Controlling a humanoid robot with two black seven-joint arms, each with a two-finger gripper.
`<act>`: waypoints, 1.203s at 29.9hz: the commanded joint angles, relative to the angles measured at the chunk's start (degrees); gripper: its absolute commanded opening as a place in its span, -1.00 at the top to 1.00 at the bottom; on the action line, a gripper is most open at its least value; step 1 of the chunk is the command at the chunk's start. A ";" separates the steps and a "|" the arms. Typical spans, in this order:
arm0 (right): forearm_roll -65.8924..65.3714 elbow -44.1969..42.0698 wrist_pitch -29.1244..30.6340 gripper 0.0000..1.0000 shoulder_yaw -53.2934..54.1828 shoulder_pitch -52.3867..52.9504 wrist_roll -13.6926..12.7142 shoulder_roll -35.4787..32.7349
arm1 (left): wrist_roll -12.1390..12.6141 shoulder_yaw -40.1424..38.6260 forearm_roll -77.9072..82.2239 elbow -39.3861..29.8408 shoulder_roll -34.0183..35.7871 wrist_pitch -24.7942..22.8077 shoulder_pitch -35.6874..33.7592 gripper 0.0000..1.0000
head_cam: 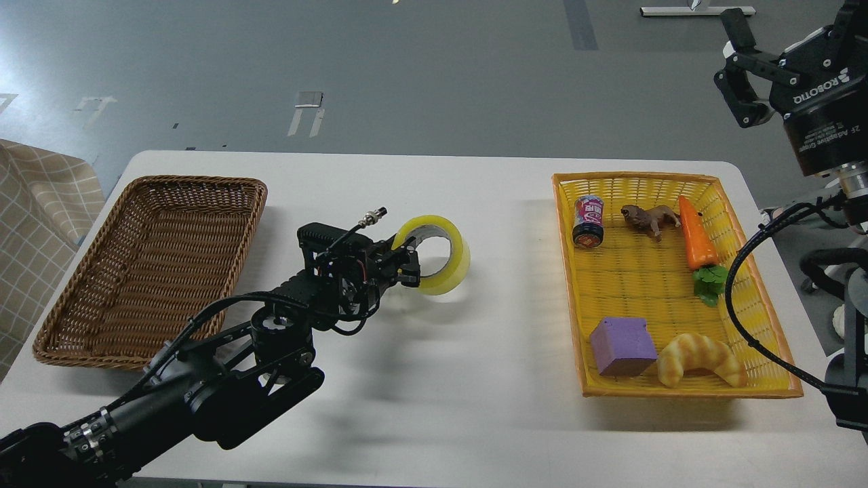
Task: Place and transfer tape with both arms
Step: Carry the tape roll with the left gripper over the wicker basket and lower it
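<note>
The yellow tape roll is tilted and lifted a little off the white table, near the table's middle. My left gripper is shut on the roll's left wall, one finger inside the core. My left arm comes in from the bottom left. My right gripper is raised high at the top right, beyond the table's far right corner, with its fingers spread open and nothing between them.
A brown wicker basket stands empty at the left. A yellow basket at the right holds a small can, a toy animal, a carrot, a purple cube and a croissant.
</note>
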 commanded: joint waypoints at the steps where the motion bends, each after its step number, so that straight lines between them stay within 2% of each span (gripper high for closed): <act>1: 0.09 -0.21 0.00 -1.00 -0.10 -0.08 0.00 0.08 | -0.54 -0.05 0.01 -0.88 2.50 -0.06 -1.23 0.78; 5: 0.00 -0.30 0.00 -1.00 -0.10 -0.08 0.00 0.09 | -1.33 -0.05 0.01 -1.93 5.40 0.03 -2.03 0.78; 9: 0.00 -0.47 0.00 -1.00 -0.10 -0.16 0.00 0.09 | -3.79 -0.67 0.01 -3.86 11.90 0.12 -2.73 0.78; 13: 0.00 -0.47 0.00 -1.00 -0.19 -0.60 0.08 0.17 | -6.86 -0.84 0.01 -6.15 23.65 0.99 -5.10 0.79; 20: 0.00 -1.00 0.09 -1.00 -0.19 -0.78 0.00 0.26 | -10.64 -0.06 0.01 -5.45 36.24 5.91 -5.81 0.78; 22: 0.00 -1.00 0.09 -1.00 -0.19 -0.78 0.00 0.26 | -11.08 0.03 0.01 -4.93 38.09 6.71 -5.37 0.78; 26: 0.00 -1.09 0.09 -1.00 -0.36 -0.78 0.00 0.26 | -14.15 0.12 0.01 0.07 41.79 10.30 -1.60 0.77; 28: 0.00 -1.18 0.09 -1.00 -0.36 -0.87 0.00 0.26 | -15.39 0.12 0.01 1.40 41.97 12.06 -0.28 0.77; 30: -0.09 -1.53 0.09 -1.00 -0.36 -1.13 0.00 0.35 | -17.93 0.21 0.01 5.77 41.88 15.75 2.70 0.76; 33: 0.00 -1.61 0.09 -1.00 -0.36 -1.22 0.00 0.26 | -19.08 0.12 0.01 10.10 41.62 19.35 6.13 0.76; 36: 0.00 -1.70 0.09 -1.00 -0.36 -1.22 0.00 0.26 | -20.31 0.30 0.01 10.63 41.62 20.16 7.72 0.76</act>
